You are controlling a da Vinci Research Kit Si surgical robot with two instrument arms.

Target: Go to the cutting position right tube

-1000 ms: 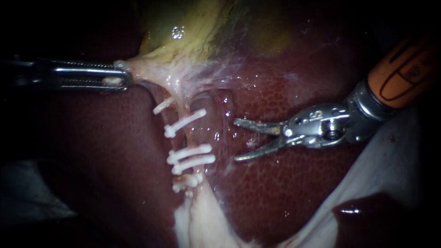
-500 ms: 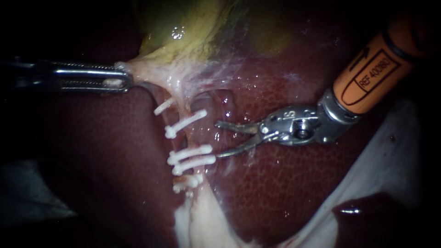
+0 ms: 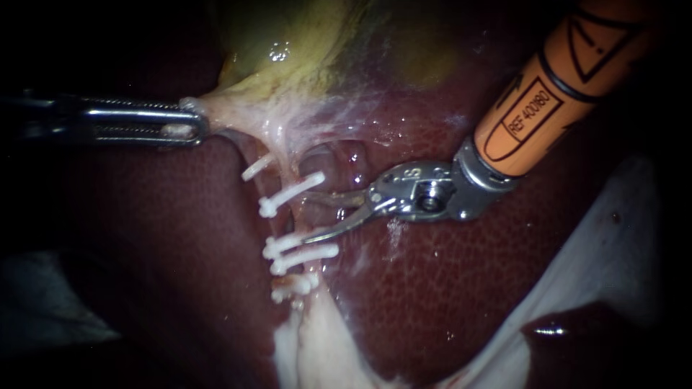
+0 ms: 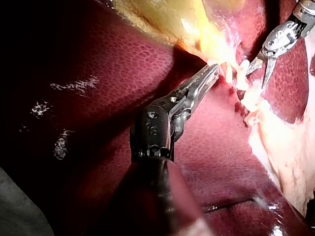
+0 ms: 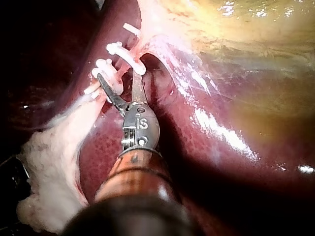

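Note:
My right instrument (image 3: 310,218) comes in from the upper right on an orange shaft. Its two thin blades stand open around the right tube (image 3: 314,164), in the stretch between the upper white clip (image 3: 290,193) and the pair of clips (image 3: 297,245) below it. The right wrist view shows the same blades (image 5: 119,81) spread on either side of the pale tube beside the clips (image 5: 114,49). My left instrument (image 3: 180,126) is shut on a pale fold at the gallbladder's (image 3: 303,43) lower end, pulling it left; its jaws (image 4: 209,73) show the same hold in the left wrist view.
Dark red liver (image 3: 447,288) surrounds the site. Two further clips (image 3: 252,167) (image 3: 294,284) sit above and below on the strands. Pale fatty tissue (image 3: 317,338) hangs under the clips. Pale white tissue (image 3: 613,266) lies at the lower right.
My right instrument has moved left toward the clips, blades still open, from clear of the tube to astride it. The left instrument and its hold have not moved.

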